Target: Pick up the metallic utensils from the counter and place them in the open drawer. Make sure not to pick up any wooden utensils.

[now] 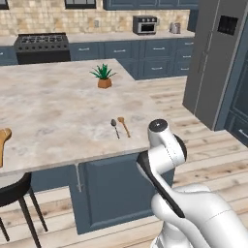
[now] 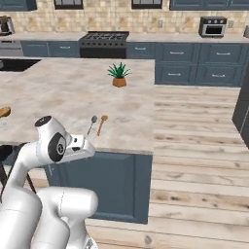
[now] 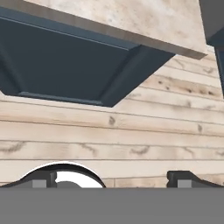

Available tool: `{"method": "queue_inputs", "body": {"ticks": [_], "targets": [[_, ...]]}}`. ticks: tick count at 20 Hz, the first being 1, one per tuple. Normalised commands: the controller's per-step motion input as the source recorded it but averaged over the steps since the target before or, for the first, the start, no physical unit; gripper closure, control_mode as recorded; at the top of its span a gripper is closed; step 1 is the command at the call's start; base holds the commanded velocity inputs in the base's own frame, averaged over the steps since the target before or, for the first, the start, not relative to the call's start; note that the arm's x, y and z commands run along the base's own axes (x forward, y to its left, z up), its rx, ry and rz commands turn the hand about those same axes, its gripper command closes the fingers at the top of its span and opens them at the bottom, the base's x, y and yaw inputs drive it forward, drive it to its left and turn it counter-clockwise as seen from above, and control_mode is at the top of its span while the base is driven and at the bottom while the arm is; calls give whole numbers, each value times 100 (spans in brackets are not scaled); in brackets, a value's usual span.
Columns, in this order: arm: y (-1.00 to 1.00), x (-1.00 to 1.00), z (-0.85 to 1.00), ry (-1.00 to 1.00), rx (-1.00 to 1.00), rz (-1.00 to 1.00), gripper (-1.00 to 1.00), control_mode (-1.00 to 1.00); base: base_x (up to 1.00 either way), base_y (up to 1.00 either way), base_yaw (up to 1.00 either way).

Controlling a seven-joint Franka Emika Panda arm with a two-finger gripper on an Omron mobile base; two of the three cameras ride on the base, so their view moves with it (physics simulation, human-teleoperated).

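Right now the white arm sits folded low in front of the dark blue island cabinet (image 1: 116, 193), its hand above the level of the broad beige-grey marbled stone counter (image 1: 53, 101). From the hand camera, the two-finger gripper (image 3: 113, 180) shows its two small dark fingertips (image 3: 186, 178) standing far apart, spread as wide as they go, with nothing between them; beyond them lie pale wooden floorboards (image 3: 131, 135), the recessed dark blue cabinet panel and the edge of the stone top.

On the counter, close to its front edge and towards its right corner as seen from the left base camera, two slim utensils lie side by side, nearly parallel and just apart. One is a thin silver-grey metallic utensil (image 1: 115, 128) with a small rounded end pointing away from the front edge. Beside it, nearer the right edge, lies the light tan-orange wooden spoon (image 1: 124, 126) with a round bowl and straight handle. Neither is touched by the gripper.

Farther back, near the counter's far right corner, stands a small green spiky plant in a terracotta pot (image 1: 103, 76).
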Motion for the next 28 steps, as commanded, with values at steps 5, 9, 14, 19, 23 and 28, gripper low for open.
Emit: {"method": "queue_inputs", "body": {"ticks": [5, 9, 14, 19, 23, 28], "targets": [[0, 0, 0, 0, 0, 0, -100, 100, 0, 47, -21], [0, 0, 0, 0, 0, 0, -100, 100, 12, 4, 0], [0, 0, 0, 0, 0, 0, -100, 100, 66, 36, -7], [0, 0, 0, 0, 0, 0, -100, 100, 42, 91, -22], [0, 0, 0, 0, 0, 0, -100, 100, 19, 55, -26], [0, 0, 0, 0, 0, 0, -100, 100, 23, 13, -6]]}}
